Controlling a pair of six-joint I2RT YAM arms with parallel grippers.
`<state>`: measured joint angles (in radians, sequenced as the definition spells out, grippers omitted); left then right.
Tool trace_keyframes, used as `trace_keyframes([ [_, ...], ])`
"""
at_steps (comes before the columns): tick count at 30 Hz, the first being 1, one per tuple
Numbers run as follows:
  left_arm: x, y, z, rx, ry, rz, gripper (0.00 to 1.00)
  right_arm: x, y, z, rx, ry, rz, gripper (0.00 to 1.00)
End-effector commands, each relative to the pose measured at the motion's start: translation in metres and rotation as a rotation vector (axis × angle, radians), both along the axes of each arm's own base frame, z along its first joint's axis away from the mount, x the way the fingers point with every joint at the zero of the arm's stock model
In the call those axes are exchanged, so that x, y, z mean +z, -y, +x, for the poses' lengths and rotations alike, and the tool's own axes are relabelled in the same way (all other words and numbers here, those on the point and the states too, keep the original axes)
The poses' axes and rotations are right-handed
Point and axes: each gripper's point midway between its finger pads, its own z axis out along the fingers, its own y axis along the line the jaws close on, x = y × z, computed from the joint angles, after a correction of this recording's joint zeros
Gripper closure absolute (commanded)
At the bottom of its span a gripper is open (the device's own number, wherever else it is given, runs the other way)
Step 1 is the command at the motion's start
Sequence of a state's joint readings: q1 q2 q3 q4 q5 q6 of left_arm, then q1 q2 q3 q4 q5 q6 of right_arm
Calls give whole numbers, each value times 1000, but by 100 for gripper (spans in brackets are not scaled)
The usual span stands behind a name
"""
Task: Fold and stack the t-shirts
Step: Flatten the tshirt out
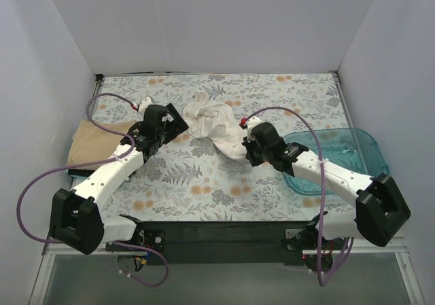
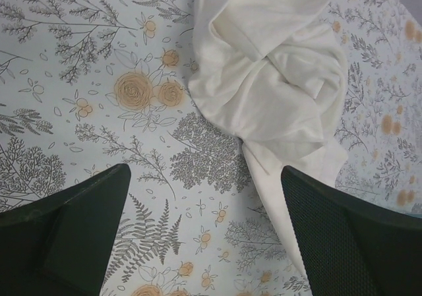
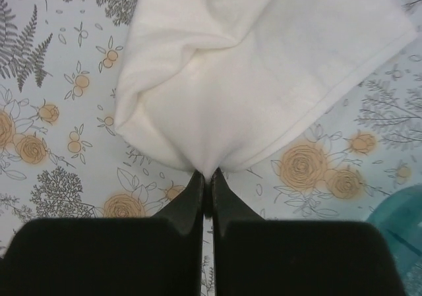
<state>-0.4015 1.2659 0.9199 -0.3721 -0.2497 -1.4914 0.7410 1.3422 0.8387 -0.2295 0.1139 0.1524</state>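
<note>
The white t-shirt (image 1: 212,123) lies crumpled in the middle of the floral table; it also shows in the left wrist view (image 2: 277,78) and the right wrist view (image 3: 264,78). My right gripper (image 3: 208,176) is shut on the shirt's near edge, pinching a fold; in the top view it sits at the shirt's lower right (image 1: 246,149). My left gripper (image 2: 204,236) is open and empty over bare table, just left of the shirt; in the top view it is at the shirt's left side (image 1: 178,125). The tan t-shirt (image 1: 95,142) lies flat at the left edge, partly under the left arm.
A translucent blue tub (image 1: 340,157) stands at the right, under the right arm; a corner of it shows in the right wrist view (image 3: 399,223). White walls close the table's back and sides.
</note>
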Motion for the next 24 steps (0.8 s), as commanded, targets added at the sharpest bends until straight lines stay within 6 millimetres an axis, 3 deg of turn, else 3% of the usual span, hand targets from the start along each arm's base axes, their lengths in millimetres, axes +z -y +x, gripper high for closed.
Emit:
trace_keyframes([
  [1,27,2,17,6,68,0,2,50,22,23,-116,157,-10,99],
  [5,30,7,36,5,77,18,2,78,54,24,-216,221,3,99],
  [10,28,25,76,-18,73,33,2,91,72,19,-247,255,34,99],
  [15,8,50,122,-76,43,64,2,78,78,14,-243,232,29,99],
  [18,-10,72,160,-131,19,78,8,71,80,12,-239,213,26,99],
  [24,-26,102,188,-245,13,55,16,62,83,12,-243,192,23,99],
])
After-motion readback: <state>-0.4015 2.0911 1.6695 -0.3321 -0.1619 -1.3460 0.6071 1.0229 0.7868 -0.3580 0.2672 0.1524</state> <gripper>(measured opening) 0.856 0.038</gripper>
